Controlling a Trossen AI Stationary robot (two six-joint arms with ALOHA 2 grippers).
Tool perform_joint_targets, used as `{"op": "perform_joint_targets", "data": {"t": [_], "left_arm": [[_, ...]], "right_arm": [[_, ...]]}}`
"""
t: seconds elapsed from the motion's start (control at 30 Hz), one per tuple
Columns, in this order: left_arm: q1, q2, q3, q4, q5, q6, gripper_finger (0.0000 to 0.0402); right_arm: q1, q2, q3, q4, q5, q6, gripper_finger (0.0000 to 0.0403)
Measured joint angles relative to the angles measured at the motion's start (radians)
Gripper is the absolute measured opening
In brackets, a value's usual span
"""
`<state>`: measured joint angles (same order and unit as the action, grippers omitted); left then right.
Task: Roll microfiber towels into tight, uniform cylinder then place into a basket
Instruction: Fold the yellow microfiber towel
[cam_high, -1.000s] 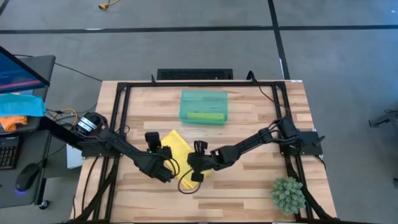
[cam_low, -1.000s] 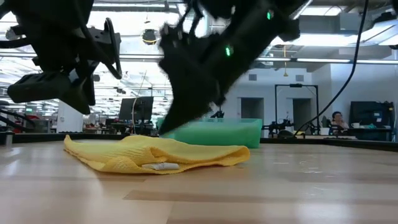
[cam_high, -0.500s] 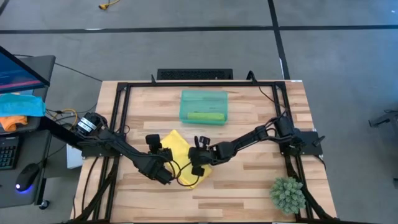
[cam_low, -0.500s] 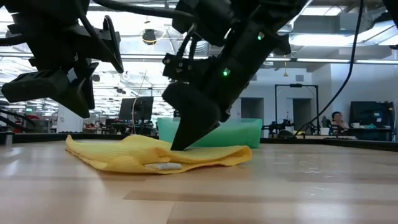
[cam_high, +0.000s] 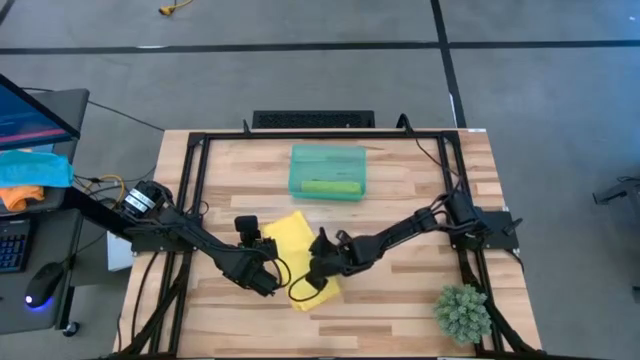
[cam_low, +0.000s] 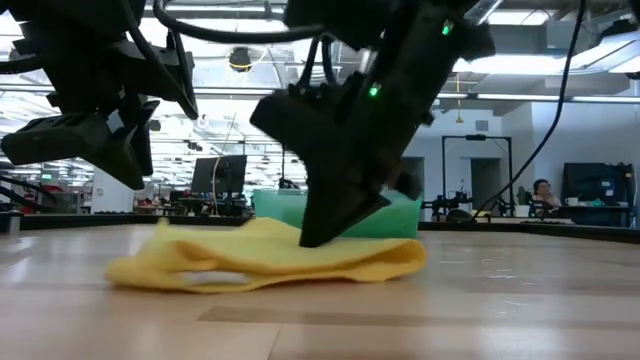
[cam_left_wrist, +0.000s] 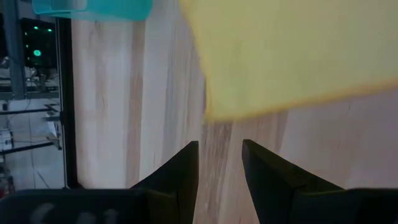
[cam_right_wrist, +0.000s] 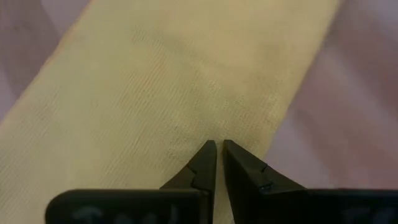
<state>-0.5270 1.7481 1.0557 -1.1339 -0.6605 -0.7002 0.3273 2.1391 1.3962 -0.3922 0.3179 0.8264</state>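
Yellow towel (cam_high: 297, 246) under lowered right end effector (cam_high: 316, 272).

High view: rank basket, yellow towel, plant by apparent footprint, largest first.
1. Basket, the largest visible footprint.
2. Yellow towel, partly hidden by both arms, so its full extent is uncertain.
3. Plant, close to the towel's visible area; these two are not safely separable.

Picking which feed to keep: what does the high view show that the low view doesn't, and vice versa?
High only: the green towel rolled inside the basket and a potted plant.
Low only: the yellow towel's folded layers, and a person in the room behind.
Both: the right end effector down on the yellow towel, basket behind.
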Motion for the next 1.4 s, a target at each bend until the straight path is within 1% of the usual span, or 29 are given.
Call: {"op": "perform_joint_targets", "data": {"t": [0.1, 0.17, 0.27, 0.33, 0.47, 0.53, 0.6, 0.67, 0.83, 0.93, 1.03, 1.2, 1.4], "left_arm": [[0.001, 0.0, 0.0, 0.002, 0.0, 0.0, 0.0116], [0.006, 0.0, 0.0, 0.01, 0.0, 0.011, 0.0116], [0.018, 0.0, 0.0, 0.043, 0.002, 0.053, 0.0116], [0.029, 0.0, 0.0, 0.08, 0.008, 0.095, 0.0116], [0.058, 0.0, 0.0, 0.173, 0.045, 0.192, 0.0116], [0.07, 0.0, 0.0, 0.227, 0.071, 0.235, 0.0116], [0.075, 0.0, 0.0, 0.279, 0.088, 0.269, 0.0116], [0.074, 0.0, 0.0, 0.338, 0.099, 0.299, 0.0116], [0.067, 0.003, 0.0, 0.479, 0.11, 0.342, 0.0116], [0.066, 0.005, -0.001, 0.503, 0.155, 0.342, 0.0116], [0.057, 0.005, -0.026, 0.5, 0.179, 0.322, 0.0116], [0.023, 0.005, -0.084, 0.493, 0.216, 0.244, 0.0116], [-0.01, 0.005, -0.099, 0.466, 0.234, 0.169, 0.0116]], "right_arm": [[0.012, 0.001, 0.053, -0.108, -0.091, 0.091, 0.0053], [0.023, 0.004, 0.088, -0.165, -0.142, 0.114, 0.0053], [0.054, 0.006, 0.128, -0.221, -0.144, 0.112, 0.0053], [0.075, 0.004, 0.152, -0.27, -0.111, 0.111, 0.0053], [0.103, -0.007, 0.188, -0.386, 0.002, 0.116, 0.0053], [0.113, -0.021, 0.196, -0.472, 0.052, 0.13, 0.0053], [0.121, -0.029, 0.206, -0.503, 0.102, 0.134, 0.0053], [0.132, -0.043, 0.202, -0.577, 0.15, 0.134, 0.0053], [0.137, -0.049, 0.201, -0.632, 0.24, 0.038, 0.0053], [0.123, -0.049, 0.2, -0.591, 0.258, -0.062, 0.0053], [0.102, -0.049, 0.169, -0.465, 0.253, -0.176, 0.0053], [0.059, -0.049, 0.125, -0.323, 0.176, -0.335, 0.0053], [0.005, -0.049, 0.066, -0.171, 0.102, -0.427, 0.0053]]}}
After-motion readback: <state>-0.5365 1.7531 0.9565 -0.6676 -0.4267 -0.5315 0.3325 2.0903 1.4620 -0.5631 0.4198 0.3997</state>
